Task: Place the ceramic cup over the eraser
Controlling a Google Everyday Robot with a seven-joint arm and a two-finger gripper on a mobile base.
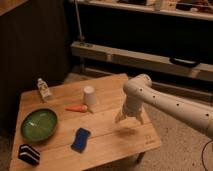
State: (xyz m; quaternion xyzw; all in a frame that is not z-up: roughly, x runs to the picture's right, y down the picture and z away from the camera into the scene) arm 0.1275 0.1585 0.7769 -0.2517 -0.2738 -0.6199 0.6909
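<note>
The ceramic cup (89, 95) is a small plain white tapered cup standing near the middle of the wooden table (120, 140). The eraser (28, 154) is a small black block with white stripes at the table's front left corner. My gripper (128, 117) hangs from the white arm over the right part of the table, pointing down, well to the right of the cup and far from the eraser. It holds nothing that I can see.
A green bowl (39, 124) sits at the left. A blue sponge-like pad (80, 139) lies at the front middle. An orange carrot (76, 108) lies next to the cup. A small clear bottle (44, 90) stands at the back left. Metal shelving runs behind the table.
</note>
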